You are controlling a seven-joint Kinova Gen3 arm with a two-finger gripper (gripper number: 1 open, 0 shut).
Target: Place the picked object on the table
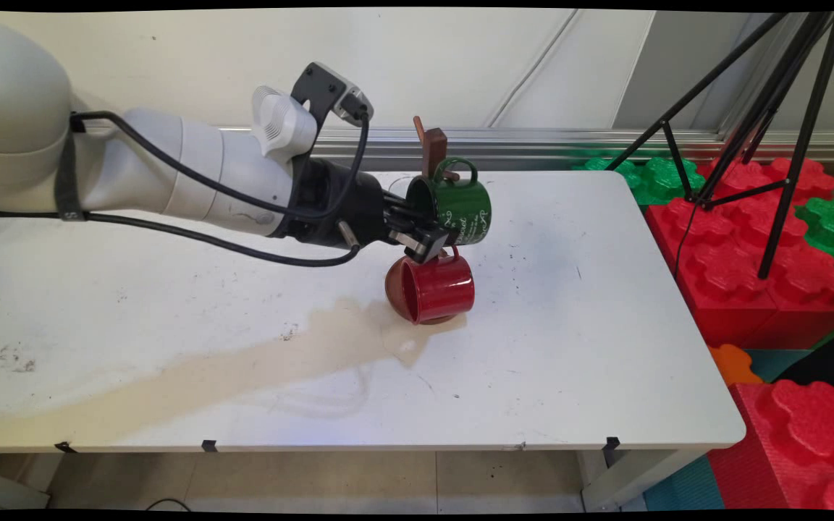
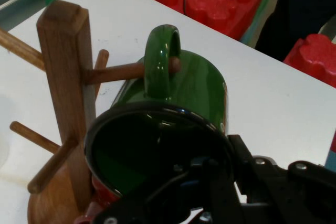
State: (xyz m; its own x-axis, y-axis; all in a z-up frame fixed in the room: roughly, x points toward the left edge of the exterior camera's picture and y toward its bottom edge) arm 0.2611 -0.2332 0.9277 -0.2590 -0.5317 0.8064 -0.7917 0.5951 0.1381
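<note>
Where the white arm reaches in low over the white table (image 1: 569,347), its black two-finger gripper (image 1: 428,242) sits at the mouth of a glossy green enamel mug (image 1: 460,206), one finger seemingly inside the rim and one outside, so it looks pinched on the mug's wall; the hand view shows the black linkage crowding the lower rim but hides the fingertips themselves. The green mug lies on its side in the air, mouth toward the arm, its looped handle uppermost. In the hand view that handle (image 2: 160,61) is threaded over a round wooden peg (image 2: 118,72) that juts from the square upright post of a brown wooden mug tree (image 2: 65,77). Two more pegs stick out of the post lower down, and the tree's round wooden base (image 2: 50,203) rests on the table under them.

Just below the green mug, a shiny red enamel mug (image 1: 437,288) also hangs on its side, mouth facing the arm, its handle up beside the gripper. From the main view the tree's post (image 1: 432,150) pokes up behind the green mug.

The arm's pale tan shadow falls across the tabletop from under the tree toward the near left corner. Beyond the table's right edge from the tree stand red and green foam blocks (image 1: 743,246) and a black tripod (image 1: 779,108).
</note>
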